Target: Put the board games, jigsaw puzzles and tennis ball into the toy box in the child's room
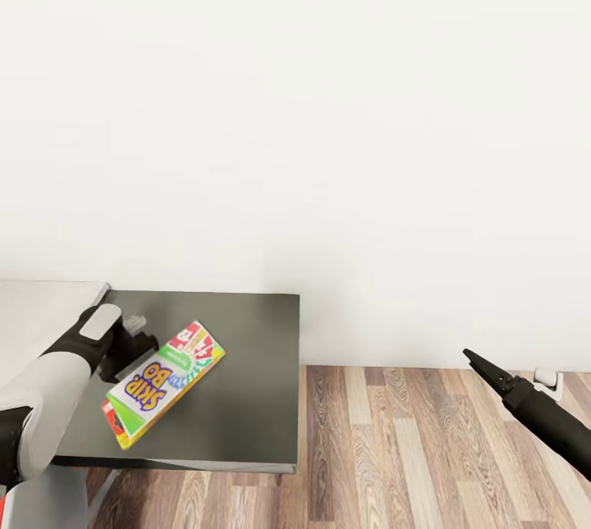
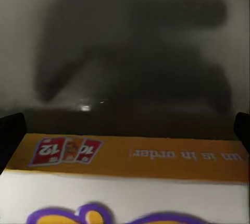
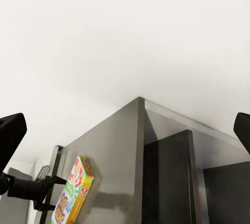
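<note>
Head view puts the SKIP-BO board game (image 1: 165, 383) over the dark grey wing of the table (image 1: 246, 398), near that wing's left part. Its long axis runs diagonally, from the near-left corner up to the far-right corner, printed face upward, the red end pointing away toward the white wall (image 1: 328, 102). The left gripper (image 1: 131, 346) is at the box's far-left long edge, its dark fingers against it; whether it is clamped on the box or only beside it, I cannot tell. Left wrist view shows the orange side of the box (image 2: 130, 156) close between 2 dark fingertips (image 2: 10, 130). The right gripper (image 1: 484, 368) hangs well apart over the wood floor (image 1: 410, 447), fingers wide open.
</note>
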`<state>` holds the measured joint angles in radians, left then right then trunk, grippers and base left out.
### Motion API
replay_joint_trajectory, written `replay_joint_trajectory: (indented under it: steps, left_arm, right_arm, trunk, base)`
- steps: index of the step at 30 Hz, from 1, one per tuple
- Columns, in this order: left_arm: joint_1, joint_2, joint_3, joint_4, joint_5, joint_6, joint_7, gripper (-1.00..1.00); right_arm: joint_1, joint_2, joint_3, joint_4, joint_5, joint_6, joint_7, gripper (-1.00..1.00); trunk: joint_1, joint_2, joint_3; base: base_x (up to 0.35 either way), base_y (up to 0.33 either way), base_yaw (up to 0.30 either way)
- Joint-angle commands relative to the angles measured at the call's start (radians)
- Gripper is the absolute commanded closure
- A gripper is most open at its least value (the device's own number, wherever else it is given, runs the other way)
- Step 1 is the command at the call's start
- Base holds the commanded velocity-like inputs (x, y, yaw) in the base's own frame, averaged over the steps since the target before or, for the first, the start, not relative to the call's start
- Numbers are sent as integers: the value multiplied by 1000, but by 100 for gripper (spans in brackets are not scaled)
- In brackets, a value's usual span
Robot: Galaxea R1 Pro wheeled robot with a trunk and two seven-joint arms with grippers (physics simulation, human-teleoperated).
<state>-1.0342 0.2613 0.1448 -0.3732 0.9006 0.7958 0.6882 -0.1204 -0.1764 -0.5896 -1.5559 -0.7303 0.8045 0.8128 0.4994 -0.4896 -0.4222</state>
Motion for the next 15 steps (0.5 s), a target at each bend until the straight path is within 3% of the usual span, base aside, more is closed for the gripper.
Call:
replay_joint_trajectory:
  steps: [1,3,8,15]
  left_arm:
    - [0,0,8,-2,10,12,10,-100]
    - [0,0,21,-2,10,41,10,-100]
    - [-1,-2,92,-5,11,135,10,-100]
    - [-1,0,113,-7,11,226,-15,-100]
  right_arm:
    - [-1,0,-1,0,-2,5,2,-100]
    - [-1,0,-1,0,-2,5,1,-100]
    - [-1,0,-1,0,-1,4,1,-100]
    - [-1,0,-1,0,-2,5,3,-100]
  trunk:
    - [0,-1,-1]
    - [0,-1,-1]
    - [0,-1,-1]
    - [0,-1,-1]
  base:
    - [0,0,0]
    - [0,0,0]
    - [0,0,0]
    - [0,0,0]
